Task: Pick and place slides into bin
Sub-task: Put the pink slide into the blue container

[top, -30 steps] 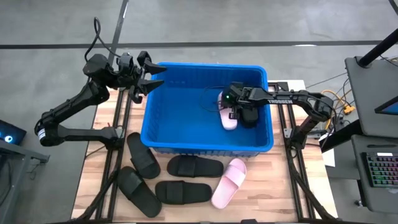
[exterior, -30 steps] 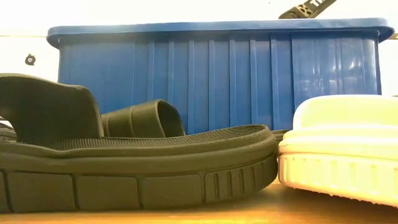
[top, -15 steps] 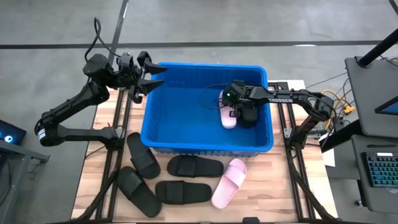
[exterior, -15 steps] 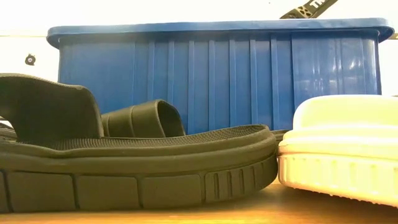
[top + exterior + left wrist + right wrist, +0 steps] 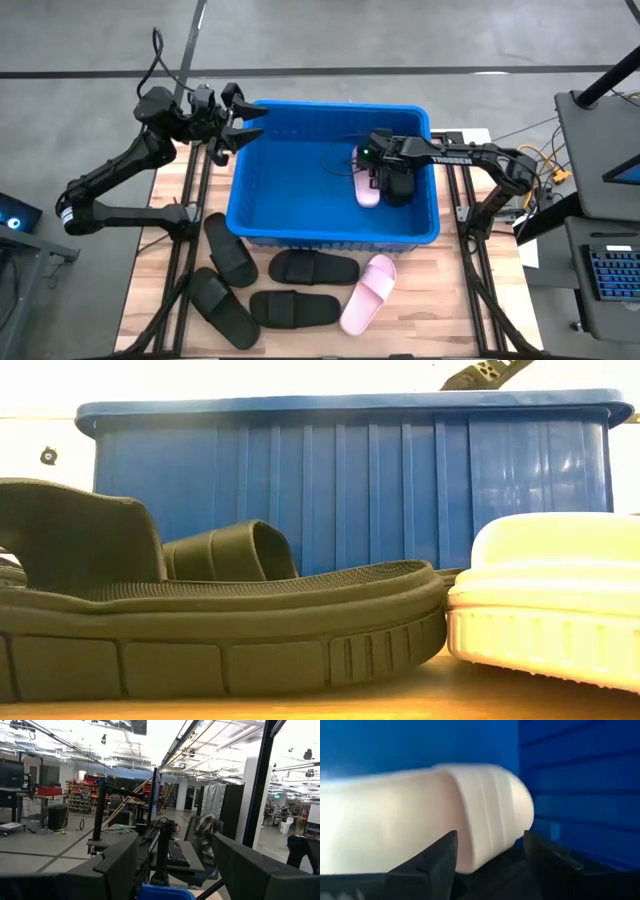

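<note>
L arm waits off the far-left corner of the large bright blue ribbed plastic bin (image 5: 335, 175), its left gripper (image 5: 238, 128) with fingers spread on nothing, just outside the rim; no change there over the last sec. On the wooden slat table (image 5: 440, 310) in front of the bin, unmoved, lie four matte black wide-strap slides: one angled at the bin's left front corner (image 5: 231, 250), one nearer the table edge (image 5: 222, 305), one just below the bin's front wall (image 5: 314, 267), one in front of that (image 5: 294, 308); beside them, a pale pink slide (image 5: 368, 291) lies angled. Low view shows a black slide (image 5: 220, 630) and the pink one (image 5: 545, 600) close up against the bin wall. Inside the bin, right half, a second pale pink slide (image 5: 367, 180) sits low on the floor near the right wall, w/ something dark beside it, prob. another black slide, can't tell for sure. The right gripper (image 5: 385, 180) is over it; a sec ago its jaws were pressed together on this slide, now they stand apart, and in the wrist view the pink slide (image 5: 445, 815) lies just beyond the spread fingertips (image 5: 442, 852), no longer pinched. So I judge this slide as released = placed. Five still on the table, so task is partway; next prob. R arm lifts clear of the bin and goes for the nearest table slide.
</note>
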You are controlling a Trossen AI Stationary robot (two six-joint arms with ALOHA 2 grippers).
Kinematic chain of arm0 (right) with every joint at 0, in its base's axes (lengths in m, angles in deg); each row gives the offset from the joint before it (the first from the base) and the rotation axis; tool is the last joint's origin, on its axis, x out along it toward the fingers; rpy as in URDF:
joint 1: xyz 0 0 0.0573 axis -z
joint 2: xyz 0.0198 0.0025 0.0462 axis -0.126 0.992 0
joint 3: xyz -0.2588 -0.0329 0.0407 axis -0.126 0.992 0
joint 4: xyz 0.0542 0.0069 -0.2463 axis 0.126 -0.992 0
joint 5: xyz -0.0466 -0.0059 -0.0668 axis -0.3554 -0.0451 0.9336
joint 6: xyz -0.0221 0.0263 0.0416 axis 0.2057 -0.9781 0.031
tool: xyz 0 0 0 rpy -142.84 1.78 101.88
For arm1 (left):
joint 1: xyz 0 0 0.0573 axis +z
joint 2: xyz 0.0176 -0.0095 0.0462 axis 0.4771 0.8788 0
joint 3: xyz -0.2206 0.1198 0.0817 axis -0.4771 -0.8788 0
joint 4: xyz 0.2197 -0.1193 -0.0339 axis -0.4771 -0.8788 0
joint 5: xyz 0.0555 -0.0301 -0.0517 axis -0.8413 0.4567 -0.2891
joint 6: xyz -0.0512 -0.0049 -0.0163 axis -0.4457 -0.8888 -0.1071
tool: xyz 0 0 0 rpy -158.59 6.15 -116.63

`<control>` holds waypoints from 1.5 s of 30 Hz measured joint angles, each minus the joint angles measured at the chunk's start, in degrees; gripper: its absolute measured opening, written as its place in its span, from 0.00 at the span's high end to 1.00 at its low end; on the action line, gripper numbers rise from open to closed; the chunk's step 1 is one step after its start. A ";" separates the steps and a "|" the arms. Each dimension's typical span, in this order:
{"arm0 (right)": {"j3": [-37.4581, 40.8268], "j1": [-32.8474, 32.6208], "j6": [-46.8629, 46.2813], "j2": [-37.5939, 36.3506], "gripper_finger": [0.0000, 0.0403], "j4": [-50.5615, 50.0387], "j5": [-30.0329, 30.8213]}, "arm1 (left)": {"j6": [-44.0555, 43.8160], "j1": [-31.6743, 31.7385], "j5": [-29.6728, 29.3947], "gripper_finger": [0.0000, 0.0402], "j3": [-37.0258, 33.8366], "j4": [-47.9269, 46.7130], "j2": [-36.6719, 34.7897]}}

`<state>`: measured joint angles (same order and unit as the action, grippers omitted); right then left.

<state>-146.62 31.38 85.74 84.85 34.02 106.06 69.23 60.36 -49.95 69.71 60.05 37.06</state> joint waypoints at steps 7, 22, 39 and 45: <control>-9.48 -3.16 -9.66 -0.49 0.46 -6.85 -0.01 | -0.04 0.01 0.00 0.41 0.00 -0.64 0.00; -27.69 -18.53 -35.95 -9.34 0.57 -16.87 -5.23 | 0.15 0.03 -0.58 0.41 -0.06 5.66 1.76; -27.67 -47.45 -74.29 -17.90 0.63 -16.96 -4.71 | 0.00 0.03 -0.93 0.41 0.26 6.71 7.60; -27.63 -55.73 -83.34 -14.28 0.66 -17.08 -7.53 | 0.01 0.01 -0.99 0.41 0.47 7.75 10.53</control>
<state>-174.25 -24.35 2.40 70.57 16.93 98.54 69.24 60.38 -50.94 70.18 67.80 47.59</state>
